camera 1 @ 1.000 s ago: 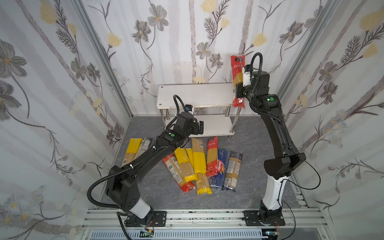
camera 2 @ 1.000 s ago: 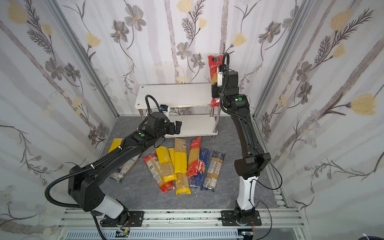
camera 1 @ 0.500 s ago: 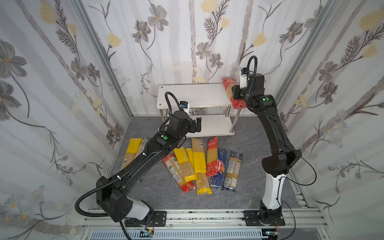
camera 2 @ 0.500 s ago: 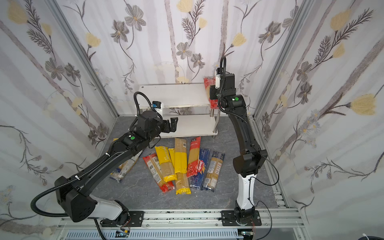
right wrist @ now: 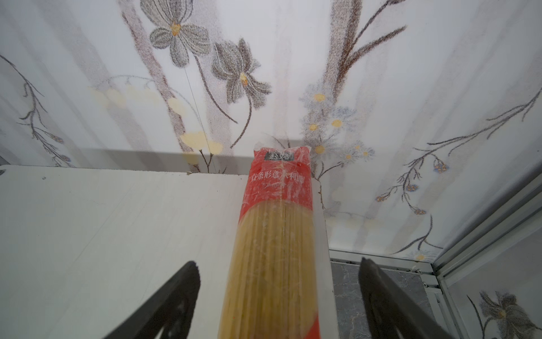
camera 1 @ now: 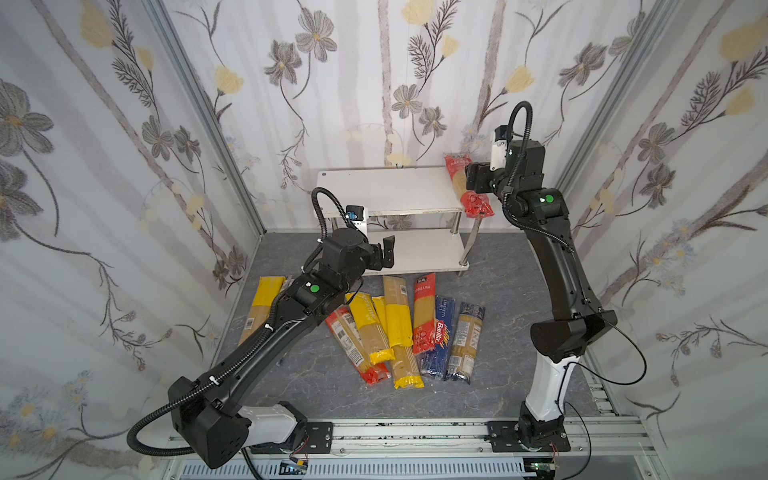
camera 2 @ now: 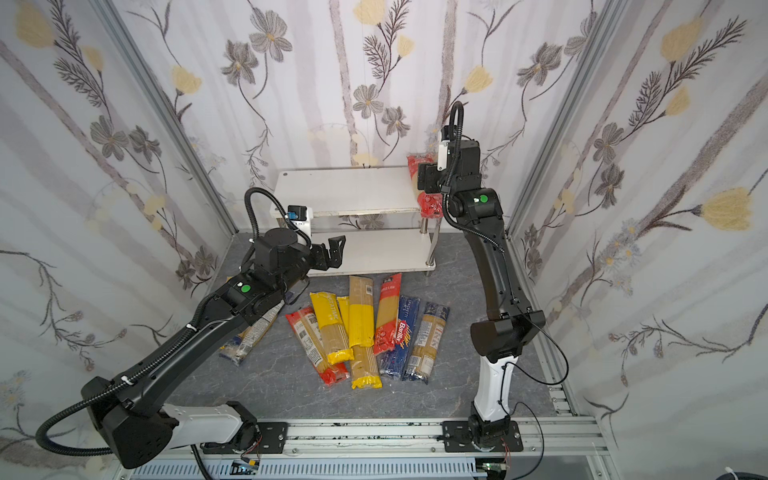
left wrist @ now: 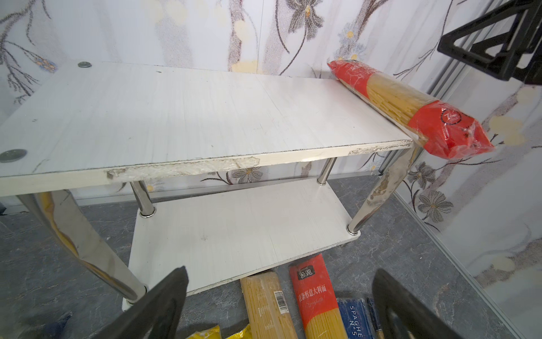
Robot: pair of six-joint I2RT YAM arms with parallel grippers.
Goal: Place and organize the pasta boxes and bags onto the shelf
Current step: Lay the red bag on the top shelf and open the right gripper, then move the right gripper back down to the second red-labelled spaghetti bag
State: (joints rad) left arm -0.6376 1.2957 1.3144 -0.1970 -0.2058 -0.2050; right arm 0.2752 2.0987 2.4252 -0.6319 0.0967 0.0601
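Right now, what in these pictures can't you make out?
- In both top views the right claw covers the middle of the red pasta bag on the shelf.
- The left arm hides part of the yellow pack there.
- In the right wrist view the picture's edge cuts off the bag's near end.
- Fine print on the floor packs is too small in the top views.
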